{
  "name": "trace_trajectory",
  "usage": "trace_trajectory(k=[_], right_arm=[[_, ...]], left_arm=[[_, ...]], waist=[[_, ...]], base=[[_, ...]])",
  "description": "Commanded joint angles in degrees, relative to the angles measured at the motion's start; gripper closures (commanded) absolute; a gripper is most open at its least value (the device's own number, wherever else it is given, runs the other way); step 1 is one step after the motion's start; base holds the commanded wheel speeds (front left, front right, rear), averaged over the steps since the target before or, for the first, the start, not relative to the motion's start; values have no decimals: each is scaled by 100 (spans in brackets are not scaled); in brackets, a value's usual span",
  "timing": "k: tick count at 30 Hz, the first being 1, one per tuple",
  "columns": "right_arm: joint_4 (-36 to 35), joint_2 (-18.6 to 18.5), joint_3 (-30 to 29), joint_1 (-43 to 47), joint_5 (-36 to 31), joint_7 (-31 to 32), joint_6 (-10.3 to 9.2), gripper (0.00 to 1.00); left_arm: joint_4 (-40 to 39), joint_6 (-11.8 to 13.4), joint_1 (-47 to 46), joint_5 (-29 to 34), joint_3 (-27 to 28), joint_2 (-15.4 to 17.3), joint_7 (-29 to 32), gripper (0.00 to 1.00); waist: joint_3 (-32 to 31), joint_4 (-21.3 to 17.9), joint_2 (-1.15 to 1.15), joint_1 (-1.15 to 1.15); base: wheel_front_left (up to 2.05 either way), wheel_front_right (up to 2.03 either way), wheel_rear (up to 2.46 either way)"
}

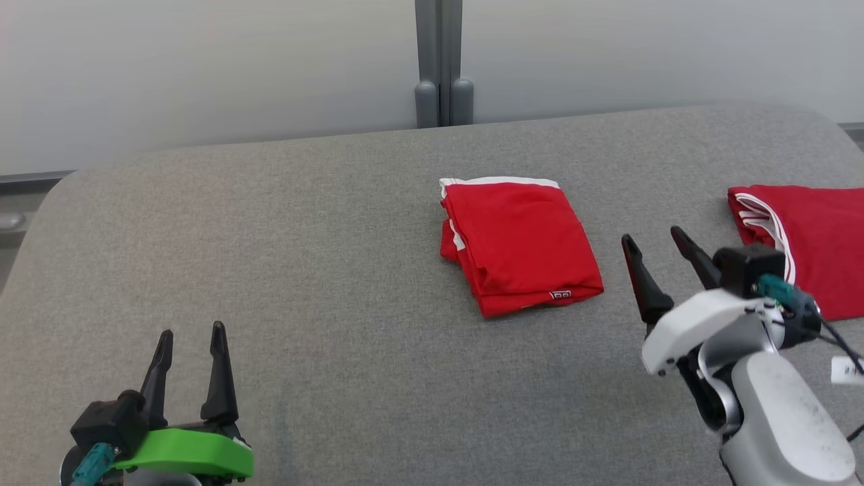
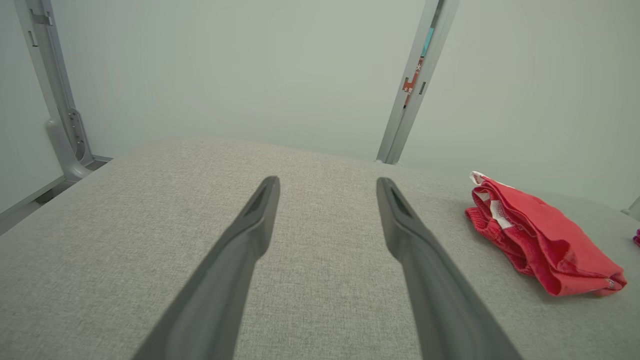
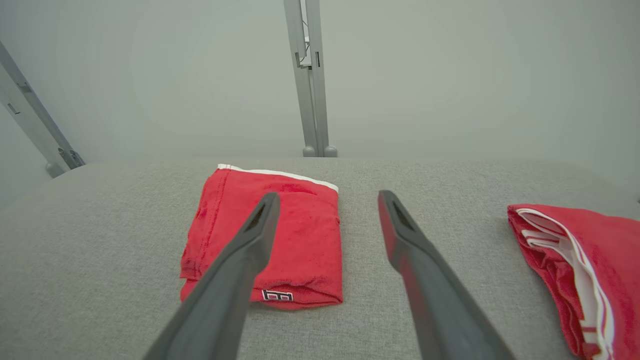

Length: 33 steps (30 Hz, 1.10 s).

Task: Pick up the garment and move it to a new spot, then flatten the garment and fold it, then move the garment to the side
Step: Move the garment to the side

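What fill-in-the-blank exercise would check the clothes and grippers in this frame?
1. The folded garment in the middle of the grey table is ____ with a white edge.
2. The second garment lies to the robot's ____ of the folded one.
3. The left gripper and the right gripper hold nothing, and the fingers of both are ____.

Missing words: red; right; open.

garment [image 1: 523, 246]: red, white trim; second garment [image 1: 820, 236]: red, white stripes; table [image 1: 304, 270]: grey
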Motion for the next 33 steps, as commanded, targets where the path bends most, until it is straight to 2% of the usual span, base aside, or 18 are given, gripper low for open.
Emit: trace_trajectory(k=[1,4,8,12,20,25,30,31,32,33], right_arm=[[63,-71,21,-288,110,259,-4,0],[288,-143,61,-804,346,936,-4,0],[868,-112,-48,-1648,982,1947,-4,0],[1700,-219,-156,-2275,1051,2496,-3,0],[3019,-344,-385,-3001,609,2826,-3,0],[3579,-366,-450,-3221,430,2801,-4,0],[4079,-197,-473,-3261,550,2939,-2,0],[4155,-173,-396,-3241,548,3027,-1,7],[4190,-170,-297,-3242,548,3097,-1,67],[4184,-202,-212,-3252,526,3110,-1,95]], left_arm=[[-34,-12,-161,32,-13,3,0,0],[-93,-12,-250,33,-58,-8,0,0],[-175,-12,-420,19,-126,-37,0,0],[-202,-11,-628,-23,-252,-66,-1,0],[-238,-11,-876,-71,-379,-107,0,0],[-251,-11,-930,-74,-389,-125,0,0],[-249,-11,-990,-81,-415,-140,0,0],[-250,-12,-996,-80,-404,-143,0,0],[-251,-12,-999,-77,-389,-147,0,0],[-254,-12,-996,-69,-383,-149,0,0]], waist=[[132,37,0,0],[329,131,0,0],[646,314,0,0],[945,607,0,0],[1325,1091,0,0],[1457,1206,0,0],[1526,1256,0,0],[1532,1246,0,0],[1535,1225,0,0],[1527,1199,0,0]], base=[[0,0,0],[0,0,0],[0,0,0],[0,0,0],[0,0,0],[0,0,0],[0,0,0],[0,0,0],[0,0,0],[0,0,0]])
